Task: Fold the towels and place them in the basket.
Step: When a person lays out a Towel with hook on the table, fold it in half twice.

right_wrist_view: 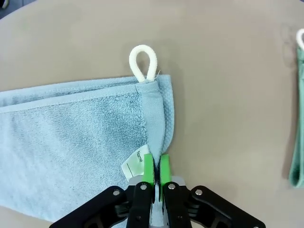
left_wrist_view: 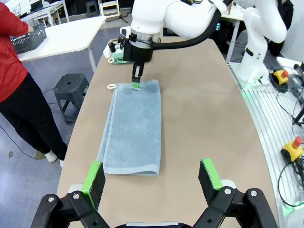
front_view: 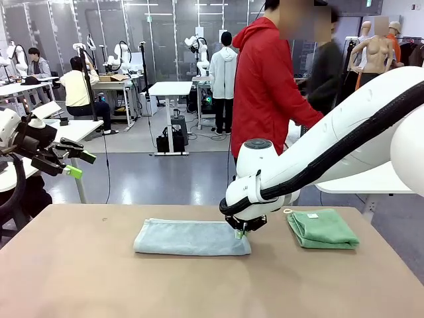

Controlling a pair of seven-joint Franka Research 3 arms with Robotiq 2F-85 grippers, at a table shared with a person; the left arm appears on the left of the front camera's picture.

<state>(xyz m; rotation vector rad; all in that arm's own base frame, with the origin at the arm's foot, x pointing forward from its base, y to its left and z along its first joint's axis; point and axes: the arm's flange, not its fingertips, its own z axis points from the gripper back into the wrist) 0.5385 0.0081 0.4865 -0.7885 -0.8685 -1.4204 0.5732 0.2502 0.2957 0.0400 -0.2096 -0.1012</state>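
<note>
A pale blue-grey towel lies folded lengthwise in the middle of the table, its white loop at one end. My right gripper is down at that end, shut on the towel's edge beside a small white tag. A mint green towel lies folded to the right of it. My left gripper hangs open high over the table's left side, holding nothing. The dark mesh basket rests on a white side table.
A person in a red jacket stands at the far side by the white side table. A grey stool stands beside the brown table. Bare tabletop surrounds the towels.
</note>
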